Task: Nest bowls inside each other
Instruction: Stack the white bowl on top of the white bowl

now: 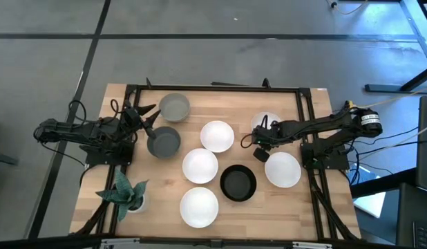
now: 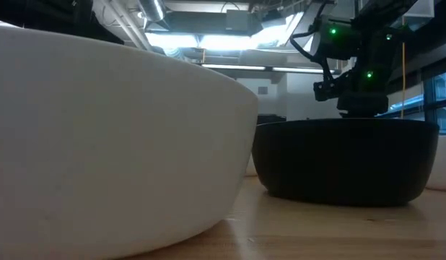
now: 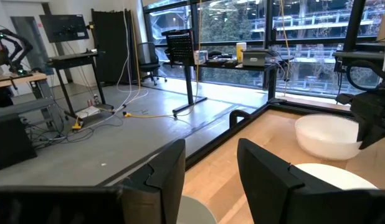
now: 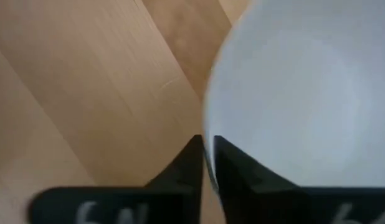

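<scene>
The wooden table (image 1: 206, 97) fills the middle of the high view, with eight bowls spread over it: white ones at centre (image 1: 217, 135), (image 1: 200, 166), lower centre (image 1: 199, 207), right (image 1: 282, 169) and upper right (image 1: 264, 122), the black bowl (image 1: 238, 183) between them, and two grey bowls (image 1: 174, 106), (image 1: 164, 141) at upper left. The right gripper (image 4: 207, 160) is at the upper-right white bowl (image 4: 304, 93), its fingers pinched on the rim. The left gripper (image 1: 146, 115) sits between the grey bowls, fingers apart, and a small plant (image 1: 124, 191) stands at lower left
</scene>
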{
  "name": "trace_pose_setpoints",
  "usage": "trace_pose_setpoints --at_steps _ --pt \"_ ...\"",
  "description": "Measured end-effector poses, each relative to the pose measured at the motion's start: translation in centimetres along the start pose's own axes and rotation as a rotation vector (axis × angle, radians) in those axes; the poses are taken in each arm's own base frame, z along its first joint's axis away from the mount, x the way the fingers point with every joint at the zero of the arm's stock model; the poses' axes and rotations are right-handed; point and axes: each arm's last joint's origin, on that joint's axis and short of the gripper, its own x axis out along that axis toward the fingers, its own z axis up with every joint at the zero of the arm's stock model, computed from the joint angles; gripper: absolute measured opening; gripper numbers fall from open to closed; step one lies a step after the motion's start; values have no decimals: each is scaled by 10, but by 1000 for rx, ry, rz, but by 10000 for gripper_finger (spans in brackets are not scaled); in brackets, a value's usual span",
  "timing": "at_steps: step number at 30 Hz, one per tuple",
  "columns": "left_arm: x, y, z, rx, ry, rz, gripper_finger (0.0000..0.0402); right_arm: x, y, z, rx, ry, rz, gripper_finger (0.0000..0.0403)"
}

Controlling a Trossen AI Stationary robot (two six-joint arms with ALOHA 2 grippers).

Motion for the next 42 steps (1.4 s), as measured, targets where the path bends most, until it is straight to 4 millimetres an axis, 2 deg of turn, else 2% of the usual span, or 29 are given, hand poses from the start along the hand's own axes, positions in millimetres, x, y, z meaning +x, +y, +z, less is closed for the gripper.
trace_pose_setpoints --at_steps 7,11,15,22,27,33,38,42 --pt "0 0 0 0 0 0 141 0 -2 1 39 11 26 9" --pt "0 0 0 0 0 0 141 -8 0 11 48 -9 71 7" --pt "0 0 0 0 0 0 141 -32 5 33 26 -80 127 6" --pt "0 0 0 1 1 0 141 -87 12 77 42 -240 201 6" --pt "0 0 0 0 0 0 141 -109 27 107 -34 -249 201 6" --pt "0 0 0 0 0 0 141 -101 59 141 -170 -224 231 6" --pt "0 0 0 1 1 0 141 -78 83 164 -233 -187 257 6" --pt "0 0 0 0 0 0 141 -56 98 171 -284 -132 286 6"
